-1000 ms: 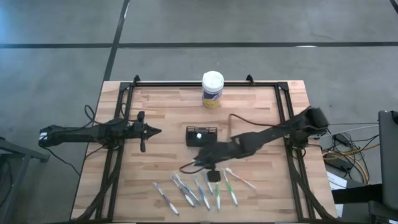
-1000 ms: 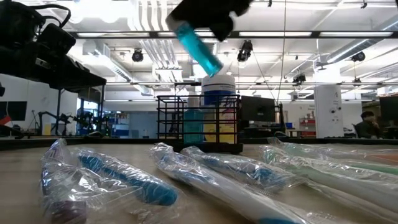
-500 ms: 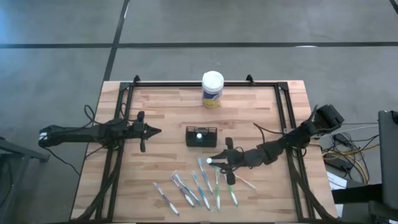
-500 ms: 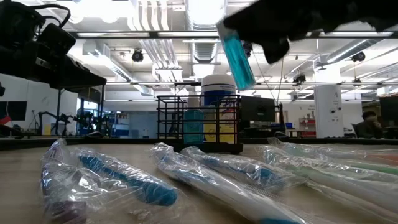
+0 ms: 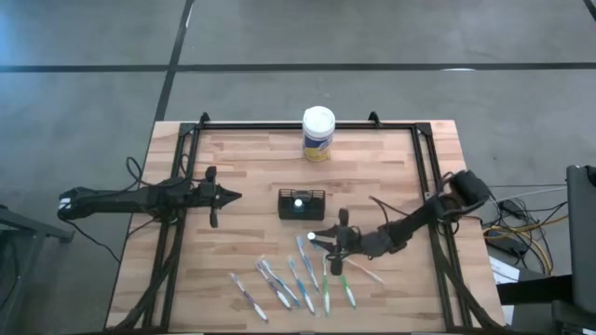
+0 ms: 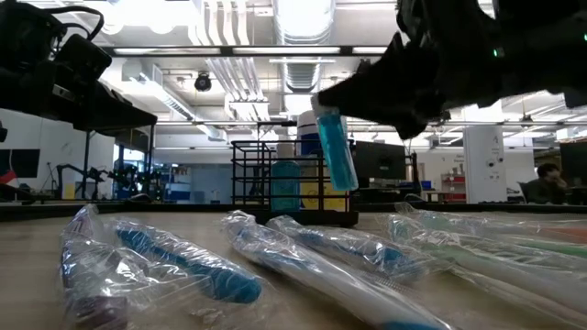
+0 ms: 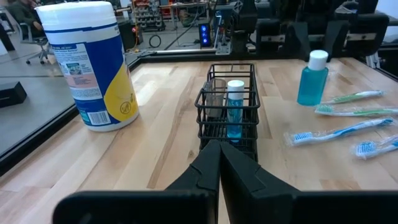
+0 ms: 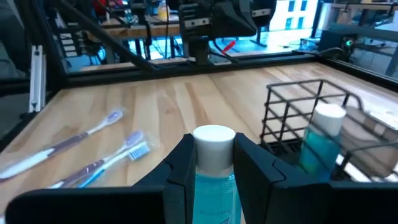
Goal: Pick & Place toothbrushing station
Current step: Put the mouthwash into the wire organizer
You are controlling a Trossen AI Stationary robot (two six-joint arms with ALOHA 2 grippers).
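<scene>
I've got the right gripper [image 5: 323,239] clamped on a small blue bottle [image 8: 214,175] just under its white cap, body hanging free below the fingers, so it can drop upright into the caddy [image 5: 302,203]; the neck grip keeps the fingers above the wire rim on the way down. In the low view the bottle [image 6: 336,151] is off the desk [image 5: 251,172], slightly tilted, near the caddy on the toothbrush side, not over the opening yet. The caddy already has one white-capped blue bottle [image 7: 234,109] standing inside, so I read the free slot as the one beside it; which cell exactly I can't tell. The toothbrushes [image 5: 291,282] lie fanned in clear wrappers along the near edge, just under and in front of the right arm, so I'd rather lift and go over than sweep low. Beyond the caddy stands a white-lidded canister [image 5: 318,133], well apart, near the far edge. The left gripper [image 5: 230,195] is closed on nothing, parked over the desk's left side and pointing at the caddy with bare wood between. Wire walls are the tight part: a tilted bottle could catch the rim
</scene>
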